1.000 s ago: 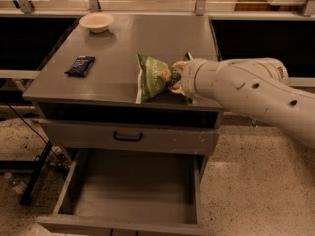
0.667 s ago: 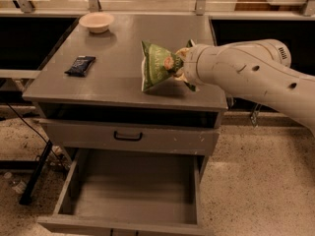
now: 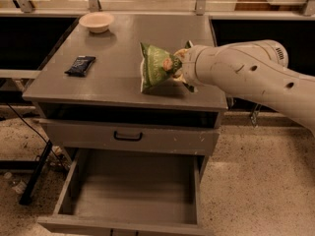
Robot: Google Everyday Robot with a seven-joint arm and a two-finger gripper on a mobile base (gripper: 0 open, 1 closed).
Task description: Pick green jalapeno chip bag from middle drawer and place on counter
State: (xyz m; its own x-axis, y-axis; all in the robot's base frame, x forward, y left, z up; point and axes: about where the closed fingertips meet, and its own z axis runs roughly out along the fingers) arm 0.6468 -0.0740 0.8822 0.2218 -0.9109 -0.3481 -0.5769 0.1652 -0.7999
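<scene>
My end effector [image 3: 180, 69] is pinching the chip bag [image 3: 155, 68] by its edge, holding it sideways over the counter [image 3: 113, 80] just beneath, ready for release

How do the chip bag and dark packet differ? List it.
The chip bag is green and puffed, the packet dark and flat. The chip bag is bigger than the packet. The gripper holds the chip bag sideways, right side of the counter; the packet lies loose at left.
</scene>
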